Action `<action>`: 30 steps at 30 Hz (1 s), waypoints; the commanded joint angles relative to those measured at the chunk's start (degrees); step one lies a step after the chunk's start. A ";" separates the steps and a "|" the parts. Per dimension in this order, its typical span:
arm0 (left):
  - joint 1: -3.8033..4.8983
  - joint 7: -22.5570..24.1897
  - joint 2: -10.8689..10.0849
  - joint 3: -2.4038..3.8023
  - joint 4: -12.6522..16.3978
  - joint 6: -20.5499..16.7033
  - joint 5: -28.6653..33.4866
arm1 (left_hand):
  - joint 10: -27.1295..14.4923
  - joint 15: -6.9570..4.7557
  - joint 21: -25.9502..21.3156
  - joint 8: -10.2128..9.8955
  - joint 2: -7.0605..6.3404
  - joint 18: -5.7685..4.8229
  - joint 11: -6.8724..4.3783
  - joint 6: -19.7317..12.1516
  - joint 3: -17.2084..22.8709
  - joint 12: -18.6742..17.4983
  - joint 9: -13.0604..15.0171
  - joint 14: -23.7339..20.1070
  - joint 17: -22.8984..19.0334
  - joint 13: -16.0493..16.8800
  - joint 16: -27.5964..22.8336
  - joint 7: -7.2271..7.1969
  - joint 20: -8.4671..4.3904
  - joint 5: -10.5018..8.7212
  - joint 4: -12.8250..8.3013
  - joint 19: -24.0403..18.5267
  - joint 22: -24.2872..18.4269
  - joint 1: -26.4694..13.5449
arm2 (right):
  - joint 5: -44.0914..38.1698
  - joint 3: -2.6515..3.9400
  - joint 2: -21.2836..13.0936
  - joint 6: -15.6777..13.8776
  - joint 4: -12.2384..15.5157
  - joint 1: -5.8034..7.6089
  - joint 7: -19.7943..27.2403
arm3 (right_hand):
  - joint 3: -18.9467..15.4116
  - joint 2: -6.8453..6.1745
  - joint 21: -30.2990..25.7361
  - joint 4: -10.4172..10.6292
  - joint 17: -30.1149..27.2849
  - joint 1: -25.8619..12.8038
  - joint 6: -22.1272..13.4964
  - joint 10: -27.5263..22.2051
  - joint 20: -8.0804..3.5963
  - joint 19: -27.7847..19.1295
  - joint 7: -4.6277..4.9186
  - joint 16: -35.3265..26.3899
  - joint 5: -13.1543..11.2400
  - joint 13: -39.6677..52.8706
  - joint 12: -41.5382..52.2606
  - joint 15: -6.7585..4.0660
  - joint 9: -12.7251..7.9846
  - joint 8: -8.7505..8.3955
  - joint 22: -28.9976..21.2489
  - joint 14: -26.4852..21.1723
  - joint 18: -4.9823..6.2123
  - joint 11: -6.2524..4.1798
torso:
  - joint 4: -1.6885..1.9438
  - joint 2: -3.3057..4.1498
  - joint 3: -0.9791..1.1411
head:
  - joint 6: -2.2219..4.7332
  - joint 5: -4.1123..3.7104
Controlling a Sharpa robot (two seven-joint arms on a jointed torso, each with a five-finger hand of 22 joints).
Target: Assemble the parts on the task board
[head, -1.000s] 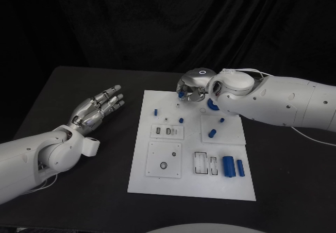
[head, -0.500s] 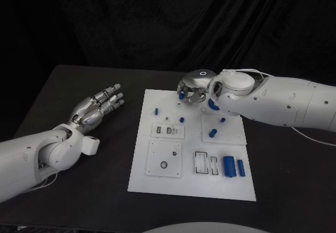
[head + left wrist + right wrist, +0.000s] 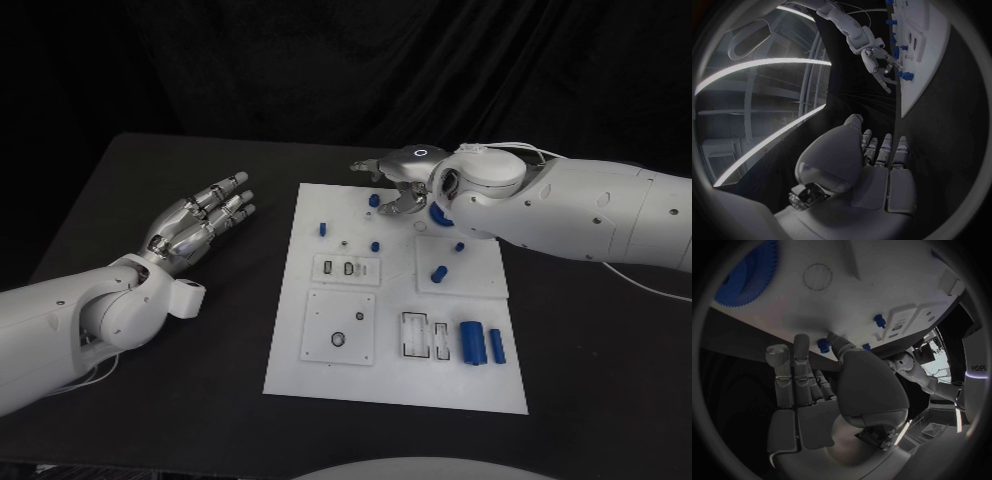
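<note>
The white task board [image 3: 392, 380] is seen lying in the middle of the black table [image 3: 144, 180], with small blue parts spread over it. The right hand [image 3: 397, 180] is held above the board's far edge, its fingers spread apart and nothing gripped; a small blue peg [image 3: 375, 200] stands on the board just beneath it, and a blue gear [image 3: 745, 277] is partly seen beside the wrist. Two blue cylinders [image 3: 482, 343] lie side by side near the board's near right corner. The left hand [image 3: 202, 220] is held flat over the table, well left of the board, fingers extended and empty.
</note>
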 commanded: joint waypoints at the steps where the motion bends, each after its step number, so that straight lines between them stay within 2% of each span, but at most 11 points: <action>1: -0.05 8.73 -0.08 0.05 0.13 0.81 -0.04 | -0.22 0.32 0.28 -0.30 -0.09 1.01 0.35 -0.26 0.17 0.24 -0.09 -0.12 -0.09 0.01 -0.06 0.01 0.44 0.11 0.03 0.01 -0.05 0.62 | 0.16 0.03 -0.61 -3.20 0.28 -0.14 -0.85 | -0.67 0.57 -1.16 0.04 -0.13 0.69 0.80 -1.00 0.13 -0.94 0.18 -0.14 -0.04 -0.04 0.40 0.11 0.08 -0.01 -0.87 -0.83 0.95 -0.01 | -0.01 0.00 0.01 | 0.25 0.03; 7: -0.06 8.84 -0.58 0.05 0.45 0.64 -0.04 | -0.19 0.34 0.31 -0.29 -0.10 1.01 0.36 -0.19 0.23 0.25 -0.08 -0.07 -0.08 0.02 -0.01 0.02 0.46 0.11 0.00 0.05 -0.04 0.63 | 0.58 0.12 -3.91 -8.91 3.32 0.50 0.58 | -1.26 1.50 -0.36 -0.71 0.13 2.60 7.88 1.28 -0.11 0.68 2.47 0.72 2.27 0.84 4.99 -0.27 1.71 1.79 0.89 -0.30 0.65 -0.37 | 0.00 -0.01 0.03 | 0.67 -0.02; 12: -0.06 8.86 -0.96 0.04 0.88 0.50 -0.04 | -0.11 0.35 0.32 -0.27 -0.11 1.01 0.37 -0.09 0.25 0.26 -0.07 -0.02 -0.07 0.05 0.04 0.02 0.47 0.12 -0.01 0.06 -0.04 0.63 | 0.68 0.15 -8.77 -10.53 8.42 2.11 0.45 | -1.57 2.24 1.29 -0.80 2.65 3.25 23.43 9.02 -0.53 3.07 5.39 2.60 3.31 3.29 12.61 -0.58 5.61 5.97 3.39 2.07 0.17 -1.41 | -0.11 -0.01 0.02 | 0.90 -0.02; 15: -0.06 8.84 -1.15 0.04 1.15 0.44 -0.04 | -0.11 0.35 0.32 -0.27 -0.11 1.01 0.37 -0.09 0.25 0.26 -0.07 -0.02 -0.07 0.05 0.04 0.02 0.47 0.12 -0.01 0.06 -0.04 0.63 | 0.70 0.15 -11.89 -10.60 11.51 2.95 -0.22 | -1.61 2.11 1.01 -0.67 1.93 3.29 25.83 16.58 -0.76 3.10 6.05 2.11 3.31 6.77 19.64 -0.96 5.72 6.63 3.44 1.98 0.29 -3.21 | -0.07 -0.03 -0.02 | 0.97 -0.18; 19: -0.06 8.79 -1.29 0.04 1.38 0.36 -0.03 | -0.02 0.39 0.36 -0.23 -0.18 1.02 0.40 0.08 0.32 0.30 -0.04 0.07 -0.05 0.08 0.11 0.04 0.51 0.16 -0.07 0.12 -0.03 0.62 | 0.72 0.10 -16.12 -9.56 15.08 3.66 -1.39 | -2.12 1.37 -0.78 0.01 -0.20 3.12 29.15 15.51 -2.79 2.68 6.06 -0.03 2.17 19.84 37.23 -3.00 5.54 6.72 2.81 1.86 0.65 -6.05 | -0.04 0.01 0.02 | 1.09 -0.40; 20: -0.06 8.78 -1.29 0.04 1.39 0.37 -0.03 | -0.02 0.39 0.36 -0.23 -0.18 1.02 0.40 0.08 0.32 0.30 -0.04 0.07 -0.05 0.08 0.11 0.04 0.51 0.16 -0.07 0.12 -0.03 0.62 | 0.72 0.07 -16.84 -9.12 15.59 3.74 -1.66 | -2.34 1.59 0.59 1.10 5.24 2.45 30.35 15.03 -3.11 4.34 5.93 3.15 1.52 28.24 46.80 -3.26 5.54 6.63 4.70 4.53 -0.05 -6.94 | -0.01 0.01 0.01 | 1.13 -0.50; 21: -0.06 8.78 -1.28 0.04 1.39 0.38 -0.03 | -0.02 0.39 0.36 -0.23 -0.18 1.02 0.40 0.08 0.32 0.30 -0.04 0.07 -0.05 0.08 0.11 0.04 0.51 0.16 -0.07 0.12 -0.03 0.62 | 0.72 0.04 -17.51 -8.65 16.02 3.79 -1.90 | -2.15 1.68 0.87 1.48 6.39 2.45 30.50 14.98 -3.43 4.71 5.56 3.76 1.45 31.82 49.62 -3.38 5.48 6.41 5.19 4.78 0.02 -6.51 | -0.03 0.00 0.01 | 1.14 -0.53; 22: -0.07 8.77 -1.27 0.04 1.39 0.40 -0.03 | -0.02 0.39 0.36 -0.23 -0.18 1.02 0.40 0.08 0.32 0.30 -0.04 0.07 -0.05 0.08 0.11 0.04 0.51 0.16 -0.07 0.12 -0.03 0.62 | 0.72 -0.01 -18.14 -8.15 16.38 3.84 -2.14 | -2.42 1.54 3.04 1.84 14.25 2.12 31.03 23.00 -3.39 6.54 5.56 8.47 1.06 42.27 56.78 -3.71 5.54 6.46 7.53 8.10 -0.70 -6.75 | -0.03 -0.01 0.00 | 1.14 -0.57; 24: -0.07 8.76 -1.23 0.04 1.38 0.47 -0.03 | -0.02 0.39 0.36 -0.23 -0.18 1.02 0.40 0.08 0.32 0.30 -0.04 0.07 -0.05 0.08 0.11 0.04 0.51 0.16 -0.07 0.12 -0.03 0.62 | 0.73 -0.12 -19.30 -7.15 16.96 3.86 -2.66 | -2.94 1.54 9.19 3.58 44.37 1.14 32.60 42.65 -3.78 11.11 5.30 25.30 1.23 68.35 72.14 -4.14 5.53 5.97 14.22 18.32 -2.25 -7.13 | 0.01 0.01 0.02 | 1.24 -0.86; 28: -0.09 8.70 -1.19 0.04 1.28 0.60 -0.04 | -0.02 0.39 0.36 -0.23 -0.18 1.02 0.40 0.08 0.32 0.30 -0.04 0.07 -0.05 0.08 0.11 0.04 0.51 0.16 -0.07 0.12 -0.03 0.62 | 0.73 -0.30 -21.29 -5.55 17.29 3.56 -3.64 | -4.01 1.43 16.90 5.24 60.05 -0.33 33.69 58.44 -4.10 16.77 5.19 32.08 0.40 82.19 77.18 -4.45 5.20 4.81 22.31 24.54 -4.19 -7.59 | -0.02 0.03 0.02 | 1.43 -0.94; 30: -0.10 8.68 -1.15 0.04 1.21 0.64 -0.04 | -0.02 0.39 0.36 -0.23 -0.18 1.02 0.40 0.08 0.32 0.30 -0.04 0.07 -0.05 0.08 0.11 0.04 0.51 0.16 -0.07 0.12 -0.03 0.62 | 0.73 -0.34 -21.86 -4.95 17.13 3.26 -4.23 | -4.48 1.45 17.74 5.85 60.05 -0.97 33.64 58.44 -4.17 17.35 5.02 32.08 -0.28 82.19 77.18 -4.46 5.00 4.31 23.24 24.54 -4.40 -7.75 | 0.02 0.02 0.02 | 1.38 -1.09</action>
